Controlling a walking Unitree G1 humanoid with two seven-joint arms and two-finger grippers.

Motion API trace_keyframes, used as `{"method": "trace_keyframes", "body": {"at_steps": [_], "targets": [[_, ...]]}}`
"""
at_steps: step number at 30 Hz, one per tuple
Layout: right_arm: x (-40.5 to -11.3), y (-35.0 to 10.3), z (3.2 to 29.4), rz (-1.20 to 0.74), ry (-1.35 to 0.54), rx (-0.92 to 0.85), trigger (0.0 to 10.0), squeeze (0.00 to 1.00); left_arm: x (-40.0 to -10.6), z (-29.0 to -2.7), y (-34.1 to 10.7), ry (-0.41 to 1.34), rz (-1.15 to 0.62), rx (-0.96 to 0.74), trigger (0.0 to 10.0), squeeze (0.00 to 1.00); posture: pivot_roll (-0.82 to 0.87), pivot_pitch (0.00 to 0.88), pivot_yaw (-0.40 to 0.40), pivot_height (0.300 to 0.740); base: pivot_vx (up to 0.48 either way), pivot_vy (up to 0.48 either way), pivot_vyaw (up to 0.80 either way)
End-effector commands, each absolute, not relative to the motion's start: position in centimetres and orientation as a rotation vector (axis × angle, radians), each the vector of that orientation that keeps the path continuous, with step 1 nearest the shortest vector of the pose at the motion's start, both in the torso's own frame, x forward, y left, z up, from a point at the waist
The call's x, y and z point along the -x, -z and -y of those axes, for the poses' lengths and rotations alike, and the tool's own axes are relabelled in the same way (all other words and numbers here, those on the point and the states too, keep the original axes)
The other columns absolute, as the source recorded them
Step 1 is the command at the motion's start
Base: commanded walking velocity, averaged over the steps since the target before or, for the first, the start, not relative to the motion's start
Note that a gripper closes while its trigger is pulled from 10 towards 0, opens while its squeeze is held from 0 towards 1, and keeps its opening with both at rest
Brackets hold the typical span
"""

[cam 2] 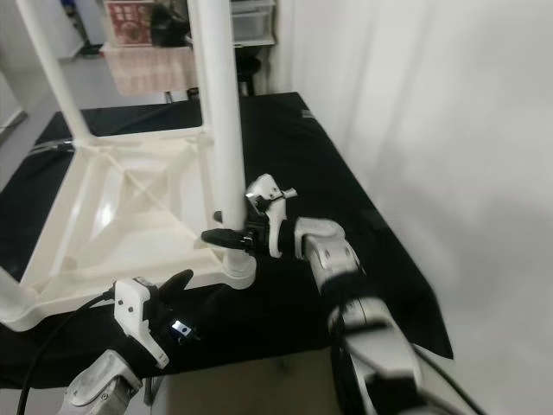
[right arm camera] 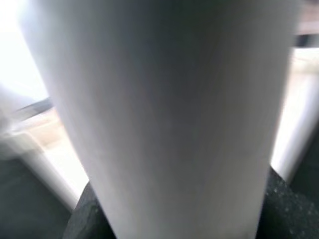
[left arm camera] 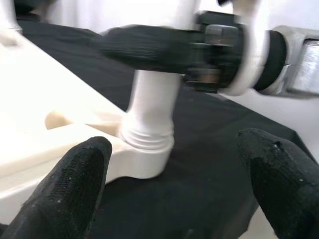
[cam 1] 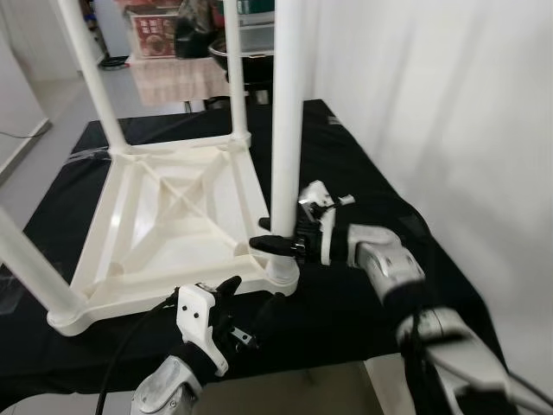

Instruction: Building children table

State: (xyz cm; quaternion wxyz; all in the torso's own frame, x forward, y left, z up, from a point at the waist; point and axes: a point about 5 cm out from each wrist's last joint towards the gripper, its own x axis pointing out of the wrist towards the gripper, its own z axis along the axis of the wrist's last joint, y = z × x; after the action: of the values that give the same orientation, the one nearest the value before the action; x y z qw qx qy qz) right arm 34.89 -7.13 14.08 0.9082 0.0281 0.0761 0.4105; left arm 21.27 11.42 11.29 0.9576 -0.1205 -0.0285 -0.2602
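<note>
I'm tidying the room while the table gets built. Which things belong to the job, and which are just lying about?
Job:
- upside-down white tabletop
- near leg, gripped low by right gripper
- left gripper, open beside that corner
- black cloth underneath

Lying about:
- red box
- dark pot

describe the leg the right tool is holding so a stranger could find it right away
On the black cloth lies an upside-down white tabletop with legs standing at its corners. The leg is the one at the near right corner, the only one with the right tool clamped around its base.

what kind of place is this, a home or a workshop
Probably a home room used for assembly: an upturned white children's table lies on a black-covered surface, with storage boxes and a white curtain nearby.
</note>
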Motion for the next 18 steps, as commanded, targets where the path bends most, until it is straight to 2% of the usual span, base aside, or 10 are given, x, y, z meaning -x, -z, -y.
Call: {"method": "trace_keyframes", "body": {"at_steps": [1,4,7,8,11,12,13,14,17,18], "targets": [[-33.9,-10.2,8.2,-0.376,-0.639,-0.103,0.0,0.00,-21.2,-11.4,-11.3,0.538,0.063,0.261,10.0,0.00,-0.01,0.000,-0.016,0.740,0.000,0.000,0.00],[-32.0,-9.1,7.5,-0.424,-0.576,-0.151,0.0,0.00,-21.2,-11.5,-11.3,0.541,0.062,0.261,10.0,0.00,-0.02,0.000,0.002,0.740,0.000,0.000,0.00],[-32.7,-8.8,8.0,-0.405,-0.585,-0.095,0.0,0.00,-21.4,-11.5,-11.2,0.552,0.056,0.261,10.0,0.00,-0.01,0.000,-0.005,0.740,0.000,0.000,0.00],[-33.8,-9.3,8.3,-0.373,-0.579,-0.069,0.0,0.00,-21.4,-11.5,-11.2,0.557,0.053,0.259,10.0,0.00,-0.01,0.000,-0.003,0.740,0.000,0.000,0.00],[-34.1,-10.1,7.8,-0.368,-0.560,-0.086,0.0,0.00,-21.4,-11.6,-11.1,0.544,0.056,0.258,10.0,0.00,-0.01,0.000,0.000,0.740,0.000,0.000,0.00],[-34.0,-10.4,7.6,-0.371,-0.544,-0.088,10.0,0.00,-21.4,-11.7,-11.1,0.541,0.056,0.256,10.0,0.00,-0.01,0.000,0.001,0.740,0.000,0.000,0.00],[-33.9,-10.6,7.5,-0.372,-0.530,-0.088,10.0,0.00,-21.4,-11.6,-11.1,0.539,0.056,0.255,10.0,0.00,-0.01,0.000,0.000,0.740,0.000,0.000,0.00],[-33.9,-10.9,7.3,-0.363,-0.554,-0.097,10.0,0.11,-21.3,-11.6,-11.1,0.540,0.056,0.255,10.0,0.00,0.00,0.000,0.000,0.740,0.000,0.000,0.00],[-33.7,-11.4,7.1,-0.356,-0.578,-0.109,10.0,0.11,-21.3,-11.6,-11.1,0.541,0.055,0.256,10.0,0.00,0.00,0.000,0.000,0.740,0.000,0.000,0.00],[-33.8,-12.0,7.0,-0.325,-0.668,-0.093,10.0,1.00,-21.2,-11.6,-11.1,0.544,0.055,0.255,10.0,0.00,0.00,0.000,0.001,0.740,0.000,0.000,0.00]]}}
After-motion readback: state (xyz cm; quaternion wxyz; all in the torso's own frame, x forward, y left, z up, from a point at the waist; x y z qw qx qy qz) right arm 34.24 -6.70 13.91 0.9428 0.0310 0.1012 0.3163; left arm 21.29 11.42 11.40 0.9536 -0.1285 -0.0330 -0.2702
